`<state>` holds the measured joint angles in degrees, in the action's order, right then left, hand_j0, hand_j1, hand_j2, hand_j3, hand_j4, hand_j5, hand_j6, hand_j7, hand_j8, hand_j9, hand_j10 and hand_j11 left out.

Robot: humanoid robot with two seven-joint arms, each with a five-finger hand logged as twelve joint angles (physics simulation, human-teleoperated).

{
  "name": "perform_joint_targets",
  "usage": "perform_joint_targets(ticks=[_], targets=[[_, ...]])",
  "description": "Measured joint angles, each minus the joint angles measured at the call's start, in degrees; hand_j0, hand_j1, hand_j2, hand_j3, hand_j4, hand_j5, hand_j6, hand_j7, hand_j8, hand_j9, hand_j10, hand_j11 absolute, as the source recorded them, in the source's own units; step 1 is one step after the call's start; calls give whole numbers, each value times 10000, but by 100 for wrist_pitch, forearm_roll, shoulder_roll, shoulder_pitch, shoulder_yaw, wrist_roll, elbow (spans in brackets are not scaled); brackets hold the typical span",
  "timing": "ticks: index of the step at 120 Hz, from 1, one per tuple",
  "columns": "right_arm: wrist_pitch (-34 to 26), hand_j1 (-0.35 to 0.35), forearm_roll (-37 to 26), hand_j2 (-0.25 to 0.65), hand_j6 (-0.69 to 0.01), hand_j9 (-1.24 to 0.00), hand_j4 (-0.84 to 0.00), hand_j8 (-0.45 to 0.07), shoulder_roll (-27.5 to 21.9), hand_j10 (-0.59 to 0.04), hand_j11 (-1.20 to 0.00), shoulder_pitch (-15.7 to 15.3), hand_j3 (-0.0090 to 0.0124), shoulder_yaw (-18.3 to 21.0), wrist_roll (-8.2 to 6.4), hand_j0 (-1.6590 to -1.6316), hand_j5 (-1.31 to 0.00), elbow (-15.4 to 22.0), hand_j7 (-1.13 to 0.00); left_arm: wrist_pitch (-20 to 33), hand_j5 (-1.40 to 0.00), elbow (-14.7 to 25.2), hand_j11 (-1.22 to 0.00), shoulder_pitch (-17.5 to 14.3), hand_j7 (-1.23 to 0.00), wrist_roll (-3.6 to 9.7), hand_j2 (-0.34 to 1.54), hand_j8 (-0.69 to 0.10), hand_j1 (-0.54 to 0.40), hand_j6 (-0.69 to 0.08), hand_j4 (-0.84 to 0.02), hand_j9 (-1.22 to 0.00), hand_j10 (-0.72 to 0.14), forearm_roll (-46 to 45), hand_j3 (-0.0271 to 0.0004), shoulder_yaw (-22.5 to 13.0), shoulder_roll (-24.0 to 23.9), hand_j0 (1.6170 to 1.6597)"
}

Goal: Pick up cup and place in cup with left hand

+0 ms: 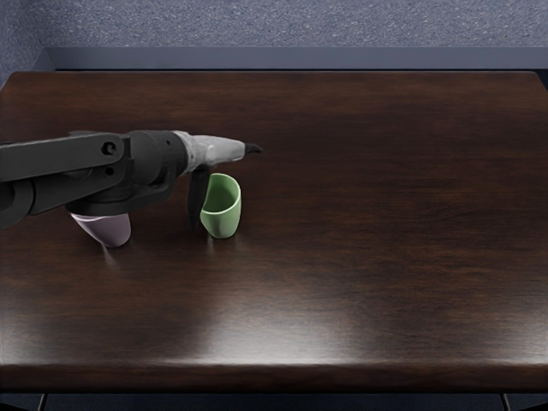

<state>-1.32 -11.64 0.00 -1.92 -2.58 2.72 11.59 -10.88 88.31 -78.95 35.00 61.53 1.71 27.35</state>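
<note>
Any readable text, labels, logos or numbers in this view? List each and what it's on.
None readable.
Green cup: no print or label on the side that shows.
Pale purple cup: none on its visible part; the arm hides the rest.
Left arm and hand: no lettering to be made out.

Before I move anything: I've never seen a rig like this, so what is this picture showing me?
This is a simulated robot. There is one picture, from its head, looking down at a slant on a dark wooden table. The dark arm from the left edge is its left one, ending in the left hand; the right is out of view. On the table are a green cup, just below the hand, and a pinkish cup, partly hidden by the arm. The hand's digits look spread and I see no grip on either cup, though I can't tell whether one touches the green cup.
</note>
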Motion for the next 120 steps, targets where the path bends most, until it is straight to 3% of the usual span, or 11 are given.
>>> perform_joint_targets(ticks=[28,72,92,95,96,110,120], targets=[[0,-3203,2,-49,-240,-311,-240,-240,0,-239,-311,-2,0,-1,-2,-16581,-311,1,-311,25,-613,-6,-609,118,-611,0,106,-499,2937,-502,-492,-610,-488,6,0,-4,-8,16581],[0,-3203,2,-49,-240,-311,-240,-240,0,-239,-311,5,0,-1,-8,-16581,-311,1,-311,43,-3708,-78,-3705,218,-3707,0,586,-2880,83,-2883,-2874,-3706,-2870,22,0,-4,-2,16580],[0,-3204,1,-49,-239,-310,-239,-239,0,-238,-310,0,0,1,-8,-16581,-310,1,-310,147,-4428,-88,-4419,351,-4418,2,1188,-3406,-1088,-3401,-3387,-4426,-3387,131,0,-2,-86,16577],[0,-3204,0,-49,-240,-310,-239,-239,0,-239,-310,0,0,1,-8,-16581,-310,-1,-310,157,-4483,-89,-4479,361,-4472,2,1317,-3001,-1364,-3396,-3445,-4485,-3435,151,0,-2,-89,16581],[0,-3204,0,-49,-239,-310,-239,-239,0,-238,-310,0,0,0,-8,-16581,-310,0,-310,156,-4525,-89,-4510,362,-4509,2,1295,-2837,-1316,-3137,-3434,-4517,-3425,155,0,-3,-89,16577],[0,-3203,0,-49,-240,-311,-240,-239,0,-239,-311,-1,0,1,-8,-16581,-311,1,-311,169,-4885,-88,-4875,372,-4883,1,1252,-2691,-1178,-2993,-3638,-4877,-3620,191,0,-5,-89,16569],[0,-3203,0,-49,-239,-311,-239,-239,0,-238,-311,-1,0,1,-8,-16581,-311,1,-311,159,-5145,-91,-5139,380,-5164,5,573,-3099,-784,-3571,-3864,-5165,-3825,245,0,-5,-89,16555]])
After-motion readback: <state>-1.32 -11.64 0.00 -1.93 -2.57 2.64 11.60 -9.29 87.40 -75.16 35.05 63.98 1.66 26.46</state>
